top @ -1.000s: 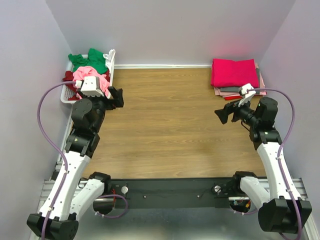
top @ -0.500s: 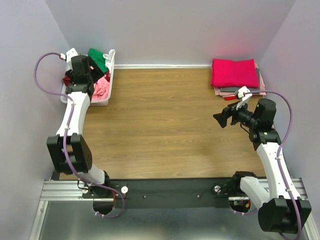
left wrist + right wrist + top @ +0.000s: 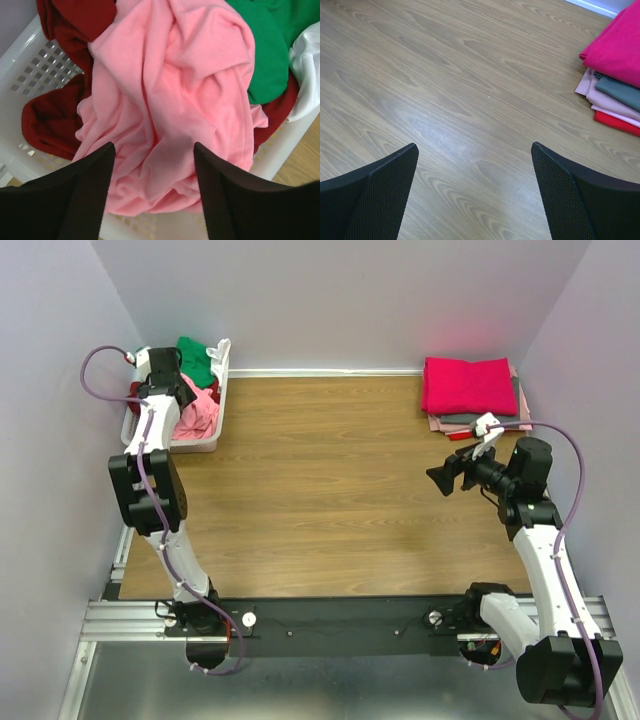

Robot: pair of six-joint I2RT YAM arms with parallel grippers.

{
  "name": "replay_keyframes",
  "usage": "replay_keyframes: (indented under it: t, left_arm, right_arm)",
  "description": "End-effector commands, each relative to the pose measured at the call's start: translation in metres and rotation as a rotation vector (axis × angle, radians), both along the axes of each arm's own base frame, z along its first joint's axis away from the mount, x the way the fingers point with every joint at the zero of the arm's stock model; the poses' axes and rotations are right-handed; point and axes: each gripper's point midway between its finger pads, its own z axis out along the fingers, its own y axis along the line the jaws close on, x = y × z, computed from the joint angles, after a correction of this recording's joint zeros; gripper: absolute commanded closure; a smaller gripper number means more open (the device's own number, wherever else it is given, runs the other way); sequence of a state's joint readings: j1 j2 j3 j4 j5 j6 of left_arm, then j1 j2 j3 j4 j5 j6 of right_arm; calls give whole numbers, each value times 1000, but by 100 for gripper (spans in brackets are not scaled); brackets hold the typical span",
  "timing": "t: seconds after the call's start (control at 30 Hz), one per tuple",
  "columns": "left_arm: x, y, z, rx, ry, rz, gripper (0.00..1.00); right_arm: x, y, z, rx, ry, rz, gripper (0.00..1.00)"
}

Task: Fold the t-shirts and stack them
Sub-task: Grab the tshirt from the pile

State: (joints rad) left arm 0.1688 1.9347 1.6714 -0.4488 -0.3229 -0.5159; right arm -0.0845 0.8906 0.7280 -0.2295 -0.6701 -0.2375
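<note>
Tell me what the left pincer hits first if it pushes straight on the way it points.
Most likely the crumpled pink t-shirt, which lies straight ahead of the left pincer, on top of the pile in the white basket. The gap left is unclear.

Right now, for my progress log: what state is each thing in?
pink t-shirt: crumpled in the basket
green t-shirt: crumpled in the basket
dark red t-shirt: crumpled in the basket
stack: folded, magenta t-shirt on top
left pincer: open over the pink t-shirt
right pincer: open, empty
</note>
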Motion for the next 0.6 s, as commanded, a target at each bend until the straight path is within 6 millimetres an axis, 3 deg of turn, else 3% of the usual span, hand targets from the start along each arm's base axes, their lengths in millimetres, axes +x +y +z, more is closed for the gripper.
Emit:
replay_keyframes:
  t: [0.0,0.03,0.07,0.13,0.17,0.2,0.23,0.27,0.33,0.37,0.4,0.43,0.47,0.53,0.57]
  left_arm:
    - [9,9,-5,31,28,-7,40]
    - [11,8,-8,28,31,-18,46]
    - [12,9,-8,37,33,-33,63]
    - [15,8,2,43,1,-59,84]
    - [15,7,20,56,-36,-70,95]
    - [12,7,27,70,-49,-83,100]
    - [14,5,41,80,-95,-102,100]
    - [9,2,68,94,-150,-109,100]
    - [5,-6,91,107,-217,-169,100]
    - [-4,-14,120,119,-299,-198,100]
    - [-11,-23,127,112,-314,-246,100]
    - [-10,-45,148,99,-399,-368,100]
    - [-22,-63,179,95,-484,-453,100]
    - [-34,-99,202,56,-585,-627,100]
    - [-47,-115,224,59,-643,-681,100]
  right_arm:
    - [0,-3,-9,-14,22,-14,0]
    - [0,-4,-9,-15,22,-17,0]
    - [0,-4,-10,-15,24,-16,0]
    - [0,-4,-9,-17,20,-16,0]
    - [0,-4,-10,-17,23,-16,0]
    - [0,-4,-9,-18,19,-16,0]
    - [0,-4,-9,-18,19,-16,0]
    - [0,-4,-9,-19,18,-16,0]
    - [0,-4,-9,-22,16,-15,0]
    - [-1,-4,-10,-22,18,-15,0]
    - [0,-4,-9,-22,16,-15,0]
    - [0,-5,-9,-24,14,-17,0]
    - [0,-5,-10,-26,16,-19,0]
    - [1,-7,-11,-34,14,-28,0]
    - [1,-8,-12,-38,16,-31,0]
